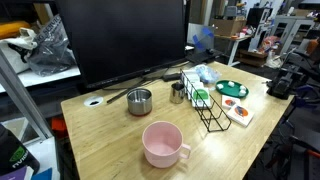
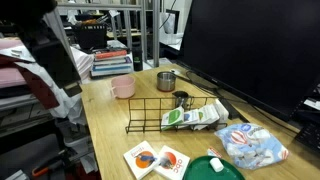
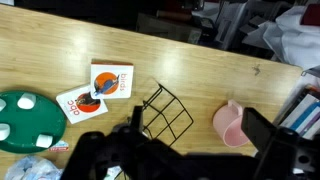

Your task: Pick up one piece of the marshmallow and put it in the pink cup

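Note:
The pink cup (image 1: 165, 143) (image 2: 122, 87) (image 3: 230, 122) stands upright and empty on the wooden table, handle to the side. White marshmallow pieces (image 3: 44, 116) lie on a green plate (image 3: 25, 100) (image 1: 232, 89) (image 2: 215, 168). A clear bag of marshmallows (image 2: 255, 147) (image 1: 205, 73) lies next to the plate. In the wrist view my gripper (image 3: 195, 122) is open and empty, high above the table, its dark fingers framing the wire rack and the pink cup. The gripper shows in only the second exterior view, at the left.
A black wire rack (image 1: 205, 108) (image 2: 160, 115) (image 3: 165, 110) sits mid-table. A small steel pot (image 1: 140, 100) (image 2: 165, 80) and a smaller metal cup (image 1: 178, 92) (image 2: 181, 100) stand near it. Two picture cards (image 3: 95, 90) (image 1: 238, 111) lie by the plate. A large black monitor (image 1: 120, 40) stands behind.

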{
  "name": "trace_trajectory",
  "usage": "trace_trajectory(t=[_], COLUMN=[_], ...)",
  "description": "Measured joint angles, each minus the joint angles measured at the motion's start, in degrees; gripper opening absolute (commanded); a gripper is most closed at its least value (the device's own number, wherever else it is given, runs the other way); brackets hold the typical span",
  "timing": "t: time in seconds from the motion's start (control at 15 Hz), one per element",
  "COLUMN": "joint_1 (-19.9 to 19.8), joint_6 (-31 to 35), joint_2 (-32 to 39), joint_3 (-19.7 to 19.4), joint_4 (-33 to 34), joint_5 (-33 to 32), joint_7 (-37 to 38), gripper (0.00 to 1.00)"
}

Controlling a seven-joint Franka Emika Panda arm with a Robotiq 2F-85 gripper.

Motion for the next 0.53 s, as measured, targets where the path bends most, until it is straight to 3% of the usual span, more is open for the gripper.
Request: trace_trajectory(t=[0.53], joint_1=[0.1], joint_6=[4.1], joint_2=[3.1], joint_3=[2.2], joint_4=[-0.1], joint_5=[-0.2], joint_7=[0.1], gripper=[1.00])
